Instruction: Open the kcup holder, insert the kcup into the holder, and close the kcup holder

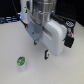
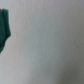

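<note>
The kcup (image 1: pixel 20 62), a tiny white pod with a green-and-blue top, stands upright on the white table toward the exterior view's left front. My gripper (image 1: pixel 41 49) hangs above the table behind it and toward the exterior view's right, well apart from it. Its two dark fingertips (image 1: pixel 46 54) stand apart with nothing between them, so it is open. The kcup holder is not in view; the arm's bulky white body (image 1: pixel 52 32) blocks the back of the scene. The wrist view is blurred: pale table surface and one dark teal shape (image 2: pixel 4 30) at the picture's edge.
The white tabletop (image 1: pixel 60 70) spreads around the kcup. Dark background shapes (image 1: pixel 6 20) lie beyond the table's far edge on the exterior view's left.
</note>
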